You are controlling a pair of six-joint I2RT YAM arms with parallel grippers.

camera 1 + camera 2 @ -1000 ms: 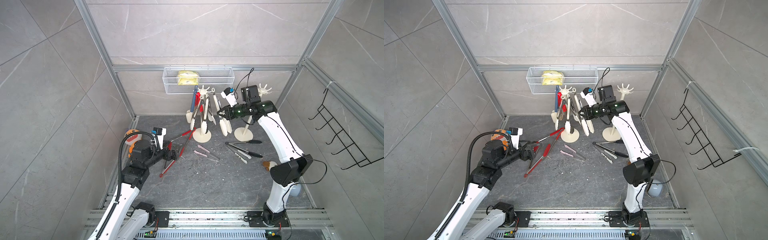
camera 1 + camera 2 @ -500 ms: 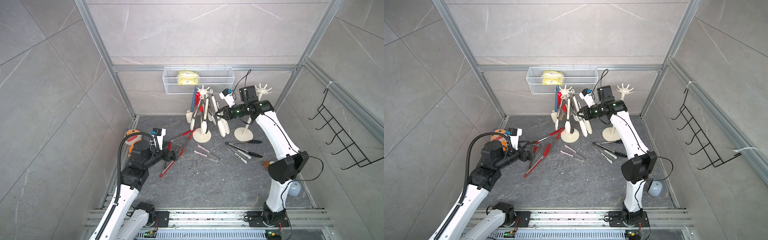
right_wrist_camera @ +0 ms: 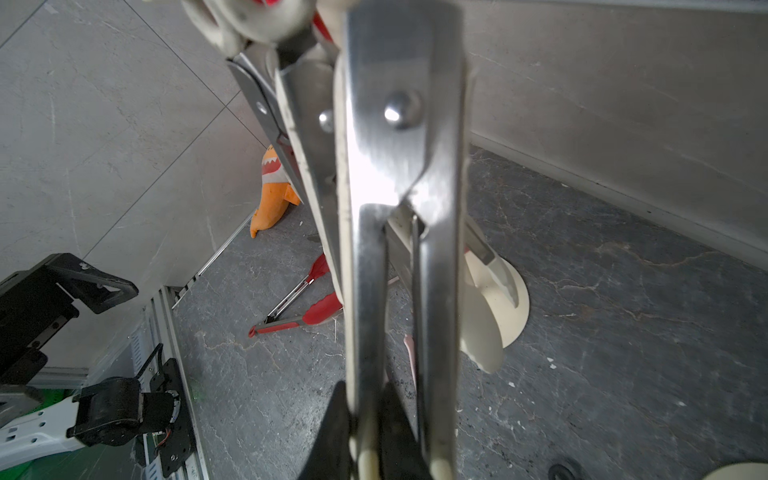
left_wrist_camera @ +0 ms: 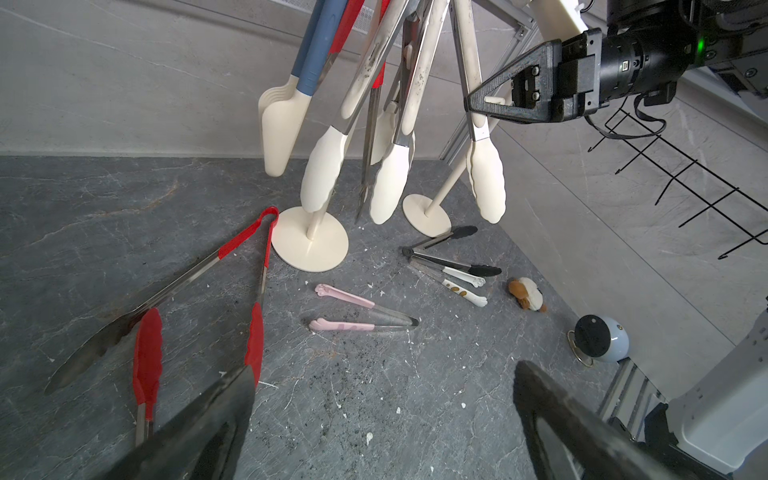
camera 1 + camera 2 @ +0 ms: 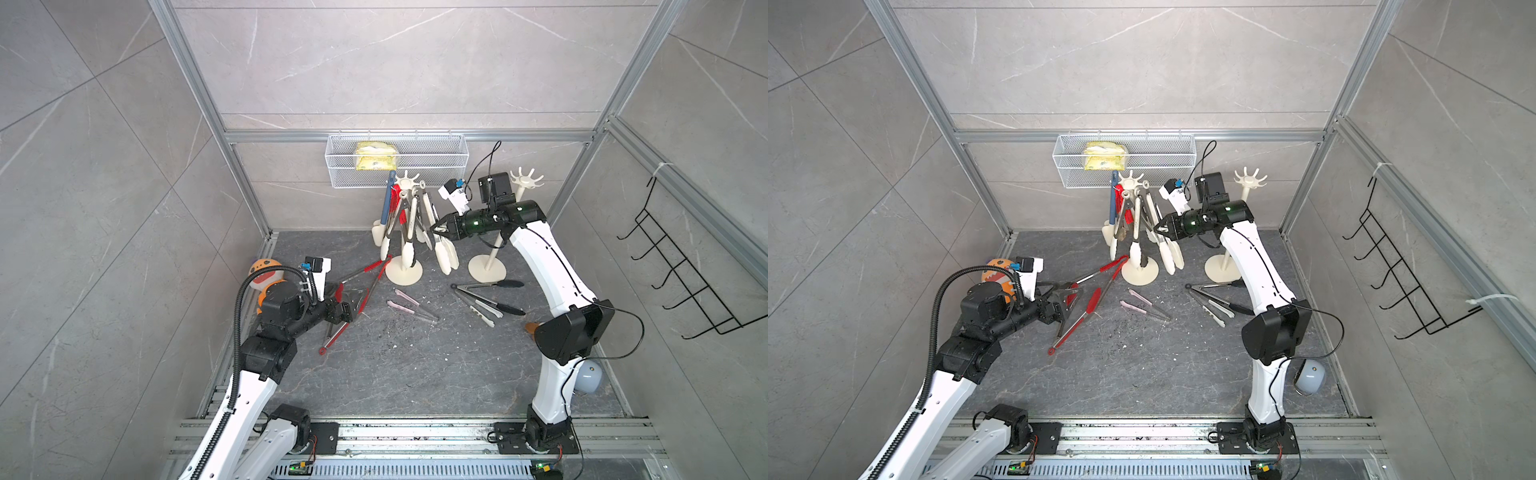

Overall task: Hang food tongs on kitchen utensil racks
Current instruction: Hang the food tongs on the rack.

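Floor [image 5: 395, 365]: dark grey stone-look slab, matt, veined, flecked with white crumbs
Left claw [image 5: 348, 308]: black plastic, spread fully wide, holding nothing, high over the red tongs
Red tongs [image 4: 245, 241]: two pairs flat on the floor, bare steel arms, ribbed red silicone grips; longer pair splayed in a V, hinge just beside the loaded rack's base
Pink tongs [image 4: 345, 296]: small, slim, paw-shaped tips, lying mid-floor
Black tongs [image 4: 484, 270]: steel, glossy black tips, lying in front of the other rack
Loaded rack [image 4: 309, 245]: smooth cream pole on a round flat base, crown hung with cream-headed and blue-handled tools
Other rack [image 5: 527, 180]: same make, at the back beside the right arm
Right claw [image 5: 435, 229]: clamped tight on a steel arm of the cream tongs, high beside the loaded rack
Cream tongs [image 4: 484, 183]: scalloped silicone heads pointing down, top end up at the loaded crown; on a prong or not, cannot tell
Change: right arm sank slightly, cream tongs still held beside the loaded rack; left claw unmoved
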